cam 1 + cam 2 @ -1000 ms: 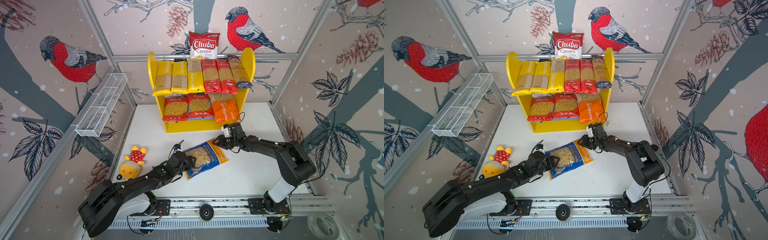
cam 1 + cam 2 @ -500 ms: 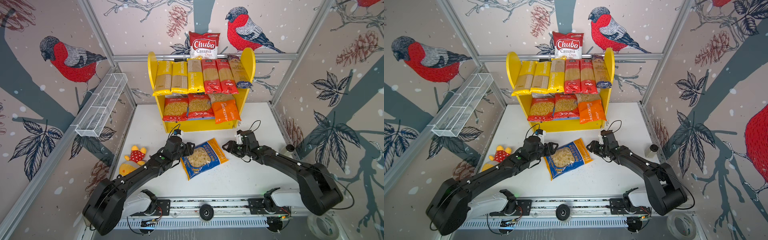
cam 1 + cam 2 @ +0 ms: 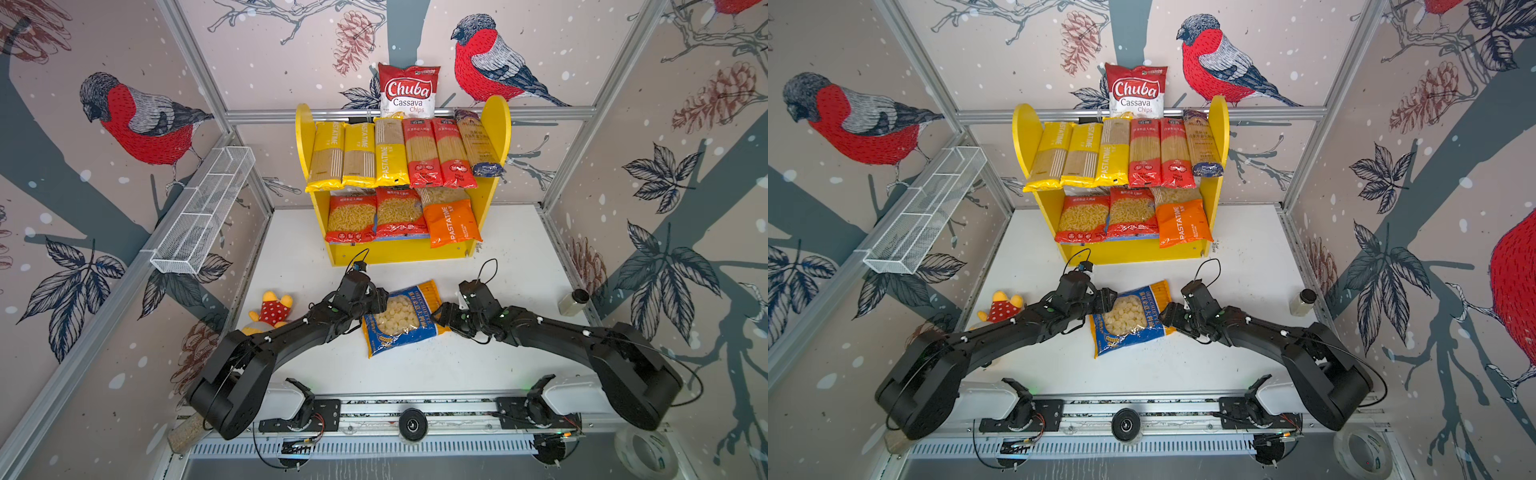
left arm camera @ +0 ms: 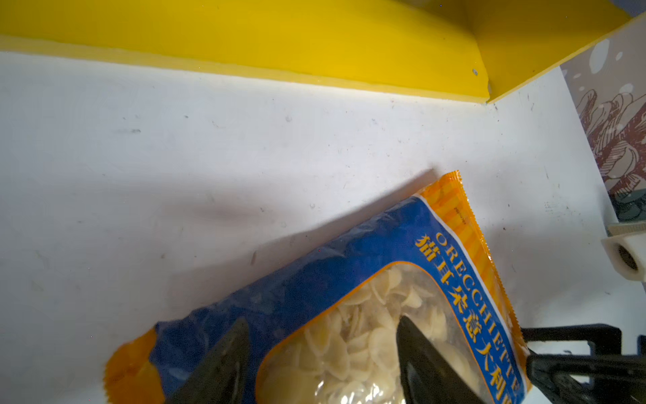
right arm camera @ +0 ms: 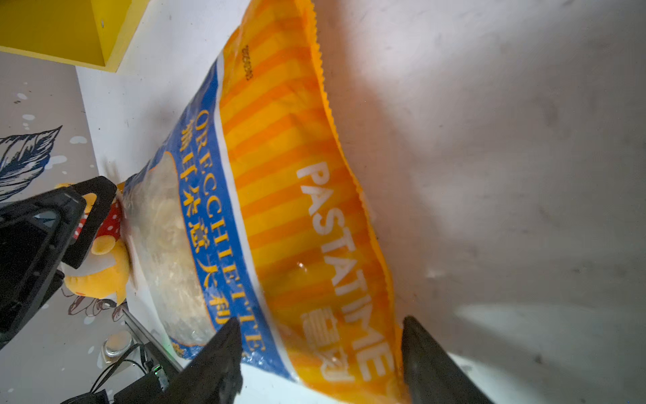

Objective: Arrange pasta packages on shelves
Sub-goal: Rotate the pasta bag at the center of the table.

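A blue and orange bag of shell-shaped pasta (image 3: 401, 318) (image 3: 1129, 318) lies flat on the white table in front of the shelves. My left gripper (image 3: 380, 301) (image 4: 323, 353) is at the bag's left side, open, its fingers spread over the clear window. My right gripper (image 3: 440, 318) (image 5: 320, 332) is at the bag's right side, open, with the orange end lying between its fingers. The yellow shelves (image 3: 496, 124) (image 3: 1219, 120) stand at the back. Long yellow, red and dark-blue pasta packages (image 3: 390, 151) fill the upper board. Two red bags (image 3: 351, 218) and an orange bag (image 3: 451, 222) sit on the lower one.
A red-white chips bag (image 3: 409, 89) stands on top behind the shelves. A yellow polka-dot plush toy (image 3: 272, 309) lies left of my left arm. A white wire basket (image 3: 203, 212) hangs on the left wall. A small bottle (image 3: 573, 301) stands at the table's right edge.
My right gripper left the bag's far corner, swung round to its right side and opened wider. My left gripper moved from the bag's near-left side up to its left edge.
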You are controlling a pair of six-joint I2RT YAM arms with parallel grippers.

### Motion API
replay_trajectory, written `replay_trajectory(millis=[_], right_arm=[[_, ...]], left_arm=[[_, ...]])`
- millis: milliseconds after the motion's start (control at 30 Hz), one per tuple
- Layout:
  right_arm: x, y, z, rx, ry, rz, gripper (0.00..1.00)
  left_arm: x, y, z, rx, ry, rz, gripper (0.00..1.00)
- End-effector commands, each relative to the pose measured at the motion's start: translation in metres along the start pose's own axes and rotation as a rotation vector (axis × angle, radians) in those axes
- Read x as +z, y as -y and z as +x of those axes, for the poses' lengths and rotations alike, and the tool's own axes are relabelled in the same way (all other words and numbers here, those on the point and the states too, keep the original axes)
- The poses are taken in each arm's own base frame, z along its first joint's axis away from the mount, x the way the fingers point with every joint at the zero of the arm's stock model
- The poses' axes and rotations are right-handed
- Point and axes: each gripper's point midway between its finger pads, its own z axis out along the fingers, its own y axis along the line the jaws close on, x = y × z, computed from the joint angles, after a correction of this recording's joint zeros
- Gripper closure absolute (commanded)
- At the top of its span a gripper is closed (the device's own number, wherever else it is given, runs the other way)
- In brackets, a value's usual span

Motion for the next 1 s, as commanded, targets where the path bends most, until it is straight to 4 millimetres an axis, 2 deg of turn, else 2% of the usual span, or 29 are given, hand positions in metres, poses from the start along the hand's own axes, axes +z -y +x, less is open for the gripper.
replay_trajectory(millis=[0, 167, 267, 433, 533, 667, 767, 833, 967], right_arm=[[0.004, -0.007, -0.003, 0.013, 0.007, -0.035, 0.32], [0.01, -0.011, -0.009, 0.012, 0.01, -0.061, 0.44], [0.013, -0.015, -0.021, 0.011, 0.029, -0.077, 0.52], [0.013, -0.019, -0.053, -0.004, 0.08, -0.087, 0.58], [0.01, -0.025, -0.076, -0.014, 0.128, -0.105, 0.59], [0.012, -0.036, -0.097, -0.043, 0.151, -0.11, 0.6], [0.011, -0.036, -0.101, -0.052, 0.147, -0.106, 0.58], [0.007, -0.026, -0.099, -0.048, 0.153, -0.081, 0.54], [-0.009, 0.002, -0.095, -0.021, 0.167, -0.031, 0.42]], left_arm=[[0.002, 0.01, 0.007, -0.022, -0.02, 0.077, 0.34], [0.004, 0.009, 0.019, -0.063, -0.038, 0.099, 0.34], [0.005, 0.012, 0.028, -0.083, -0.055, 0.123, 0.34], [0.004, 0.014, 0.041, -0.088, -0.079, 0.132, 0.34], [0.002, 0.03, 0.047, -0.09, -0.085, 0.189, 0.34], [0.0, 0.075, 0.054, -0.075, -0.11, 0.324, 0.34], [-0.008, 0.098, 0.054, -0.056, -0.123, 0.402, 0.34], [-0.015, 0.097, 0.047, -0.036, -0.097, 0.394, 0.34], [-0.028, 0.07, 0.025, -0.037, -0.027, 0.298, 0.33]])
